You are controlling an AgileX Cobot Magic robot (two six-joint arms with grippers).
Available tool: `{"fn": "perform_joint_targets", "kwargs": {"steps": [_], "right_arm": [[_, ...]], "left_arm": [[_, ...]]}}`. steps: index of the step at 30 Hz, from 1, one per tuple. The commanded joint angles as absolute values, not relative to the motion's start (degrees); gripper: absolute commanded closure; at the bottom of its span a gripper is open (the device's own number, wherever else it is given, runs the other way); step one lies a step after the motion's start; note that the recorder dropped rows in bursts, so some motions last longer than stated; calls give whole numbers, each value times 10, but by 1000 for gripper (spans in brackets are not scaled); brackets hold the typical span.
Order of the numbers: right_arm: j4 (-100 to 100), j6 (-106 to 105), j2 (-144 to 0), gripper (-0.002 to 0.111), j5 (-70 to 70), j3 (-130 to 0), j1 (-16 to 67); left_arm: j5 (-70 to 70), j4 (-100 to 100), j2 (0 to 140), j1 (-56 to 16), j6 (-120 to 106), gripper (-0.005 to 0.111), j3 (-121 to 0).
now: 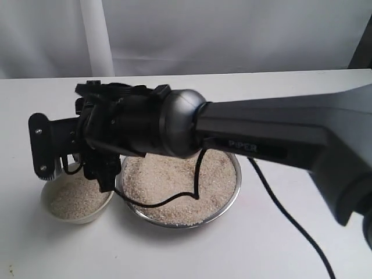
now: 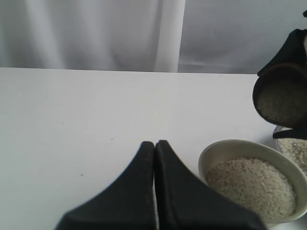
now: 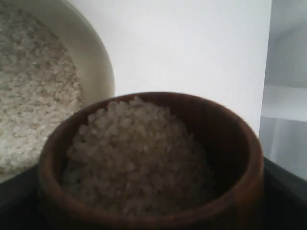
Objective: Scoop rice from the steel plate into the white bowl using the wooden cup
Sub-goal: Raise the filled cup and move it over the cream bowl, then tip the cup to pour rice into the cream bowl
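The wooden cup [image 3: 242, 158] is heaped with rice [image 3: 136, 153] and sits between the dark fingers [image 3: 288, 191] of my right gripper [image 1: 78, 165], which is shut on it. In the exterior view the arm hides the cup. The left wrist view shows the cup [image 2: 283, 67] in the air above the far side of the white bowl [image 2: 216, 148], its mouth tipped towards that camera. The white bowl [image 1: 75, 218] holds rice [image 1: 72, 197]. Right beside it stands the steel plate [image 1: 229, 203], spread with rice [image 1: 174, 186]. My left gripper [image 2: 155, 143] is shut and empty, well above the table near the bowl.
The right arm [image 1: 261, 133] reaches across from the right, over the plate. Its black cable [image 1: 290, 215] trails across the table and loops over the plate's rice. A white curtain [image 1: 174, 35] hangs behind the white table [image 1: 279, 256].
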State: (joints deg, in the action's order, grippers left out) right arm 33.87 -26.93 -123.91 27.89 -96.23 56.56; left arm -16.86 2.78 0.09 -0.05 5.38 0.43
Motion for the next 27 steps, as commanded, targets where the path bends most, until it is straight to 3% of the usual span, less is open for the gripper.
{"fn": "perform_joint_targets", "kwargs": {"steps": [1,27], "right_arm": [[420,-269,-1244,108,279,-971,585],[627,-270,-1273,108,336,-971,608]], "left_arm": [[-163,25,0,-3,55,107,0],[-163,25,0,-3,55,107,0]]}}
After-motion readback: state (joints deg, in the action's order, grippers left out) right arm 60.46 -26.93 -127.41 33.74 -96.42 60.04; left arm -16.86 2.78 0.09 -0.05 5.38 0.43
